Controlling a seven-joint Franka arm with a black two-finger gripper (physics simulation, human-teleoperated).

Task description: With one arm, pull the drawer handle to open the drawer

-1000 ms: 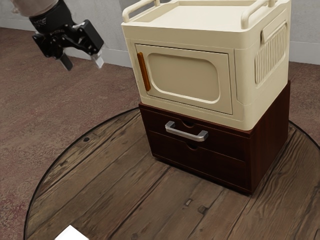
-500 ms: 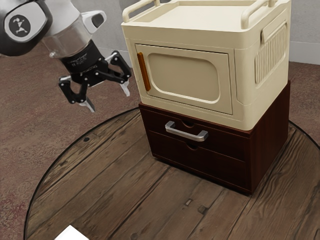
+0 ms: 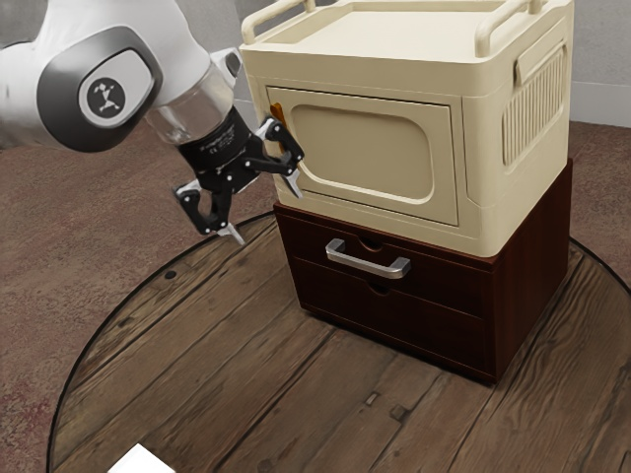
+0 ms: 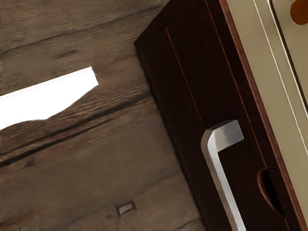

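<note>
From where I'm standing, the exterior view has the black gripper [image 3: 266, 211] up to the view's left of the silver handle [image 3: 367, 263], well apart from it, its two fingers spread open. That handle sits across the front of the dark wooden drawer unit [image 3: 532, 271], whose drawers look shut. The cream cabinet [image 3: 394, 34] rests on top, and all of it stands on the round plank table [image 3: 246, 394]. Over in the wrist view, one squared end of the handle meets the dark front near a rounded notch [image 4: 269, 190]. A white thing [image 4: 43, 98] shows over the planks; I can't quite make out what it is
</note>
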